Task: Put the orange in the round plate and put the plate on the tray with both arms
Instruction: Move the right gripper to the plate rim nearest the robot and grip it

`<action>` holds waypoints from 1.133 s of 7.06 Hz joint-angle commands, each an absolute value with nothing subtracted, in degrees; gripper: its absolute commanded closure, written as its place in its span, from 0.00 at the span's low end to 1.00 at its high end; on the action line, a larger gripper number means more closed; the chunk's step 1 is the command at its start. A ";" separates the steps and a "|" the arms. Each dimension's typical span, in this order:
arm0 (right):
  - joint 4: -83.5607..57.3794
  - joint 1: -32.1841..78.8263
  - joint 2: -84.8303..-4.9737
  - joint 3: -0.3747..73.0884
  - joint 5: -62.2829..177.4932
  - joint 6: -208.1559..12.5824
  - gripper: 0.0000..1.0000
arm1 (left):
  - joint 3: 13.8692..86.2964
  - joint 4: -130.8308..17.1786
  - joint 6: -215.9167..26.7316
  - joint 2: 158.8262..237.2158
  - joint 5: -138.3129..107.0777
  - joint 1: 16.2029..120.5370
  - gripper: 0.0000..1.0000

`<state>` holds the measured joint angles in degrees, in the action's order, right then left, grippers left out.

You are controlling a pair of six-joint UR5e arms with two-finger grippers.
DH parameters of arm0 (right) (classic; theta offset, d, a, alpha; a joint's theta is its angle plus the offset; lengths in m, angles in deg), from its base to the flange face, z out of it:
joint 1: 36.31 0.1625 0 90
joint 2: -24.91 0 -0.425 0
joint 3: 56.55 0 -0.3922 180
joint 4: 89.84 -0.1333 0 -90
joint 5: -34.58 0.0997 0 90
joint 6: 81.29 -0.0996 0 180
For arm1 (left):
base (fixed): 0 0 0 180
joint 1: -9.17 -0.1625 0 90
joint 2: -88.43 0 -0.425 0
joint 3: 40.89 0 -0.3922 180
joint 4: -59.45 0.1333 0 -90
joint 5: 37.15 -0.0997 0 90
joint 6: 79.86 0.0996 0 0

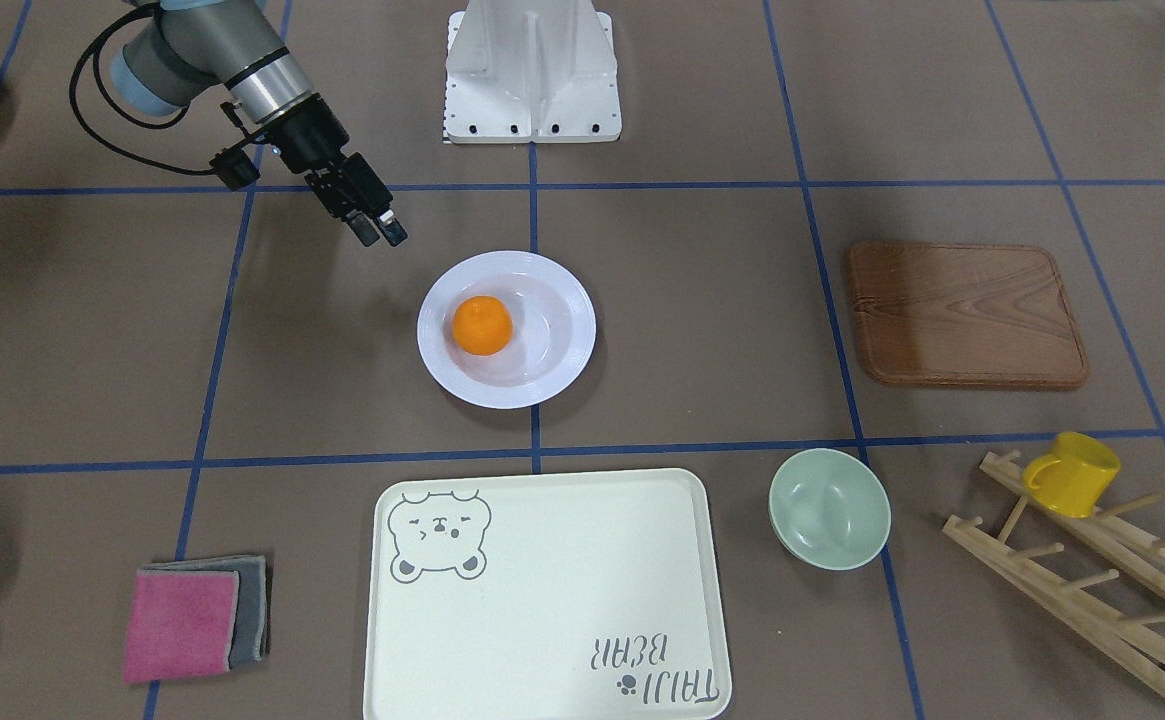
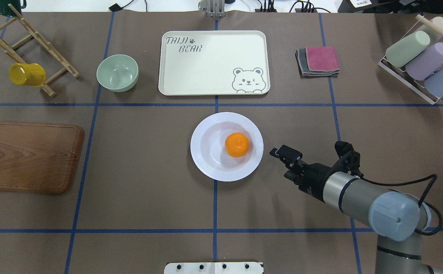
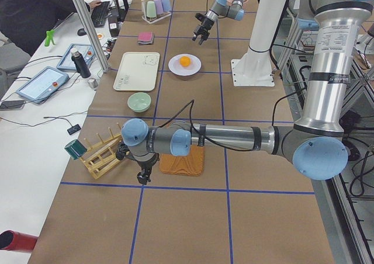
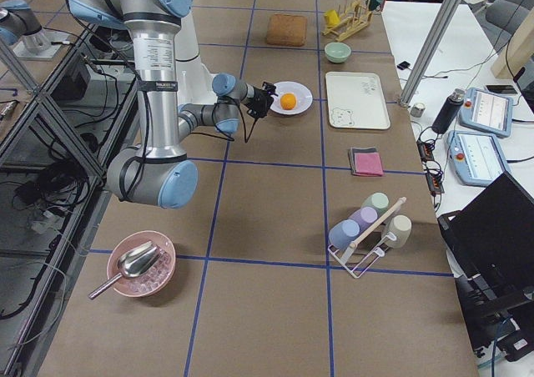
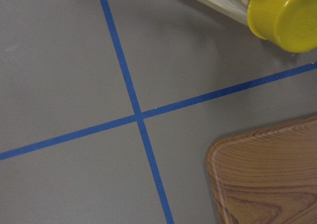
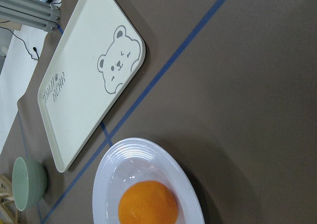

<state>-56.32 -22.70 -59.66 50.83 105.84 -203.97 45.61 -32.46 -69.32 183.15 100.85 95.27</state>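
Note:
The orange (image 1: 482, 325) (image 2: 237, 144) lies inside the white round plate (image 1: 582, 330) (image 2: 198, 146) at the table's middle, a little off the plate's centre. The cream bear tray (image 1: 542, 590) (image 2: 213, 61) lies bare just beyond the plate. My right gripper (image 1: 382, 232) (image 2: 283, 163) hovers beside the plate, open and holding nothing. The right wrist view shows the orange (image 6: 147, 204), the plate's rim (image 6: 119, 154) and the tray (image 6: 79, 80), but no fingers. My left gripper (image 3: 142, 178) shows only in the exterior left view, well above the table by the wooden board, so I cannot tell whether it is open or closed.
A pale-green bowl (image 2: 117, 72) stands beside the tray. A wooden board (image 2: 29, 156) (image 5: 267, 174) and a peg rack with a yellow mug (image 2: 26, 74) (image 5: 285, 16) are on my left. Folded cloths (image 2: 318, 61) and a cup rack (image 2: 423, 61) are on my right.

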 commanded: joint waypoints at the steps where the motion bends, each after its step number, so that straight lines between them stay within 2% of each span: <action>1: -57.05 -25.24 -54.91 44.28 102.00 -206.88 0.00 | 45.68 -32.66 -69.32 182.03 101.10 95.40 0.00; 3: -56.62 -24.89 -54.20 43.04 101.12 -207.76 0.00 | 45.69 -32.66 -69.32 181.94 101.10 95.40 0.00; 5: -56.53 -23.40 -47.21 35.17 101.20 -207.50 0.03 | 45.69 -32.83 -69.32 181.68 101.10 95.40 0.00; 6: -56.61 -22.87 -46.12 34.69 101.38 -207.58 0.16 | 45.69 -32.83 -69.32 181.68 101.10 95.40 0.00; 7: -56.79 -22.78 -46.02 34.68 101.55 -207.76 0.83 | 45.69 -32.83 -69.32 181.68 101.10 95.40 0.00; 8: -57.14 -22.69 -46.28 35.03 101.64 -207.41 1.00 | 45.77 -32.92 -69.40 181.68 101.10 95.40 0.00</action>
<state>-56.83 -22.88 -46.40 35.33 101.51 -207.62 45.71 -32.85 -69.34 181.68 101.10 95.39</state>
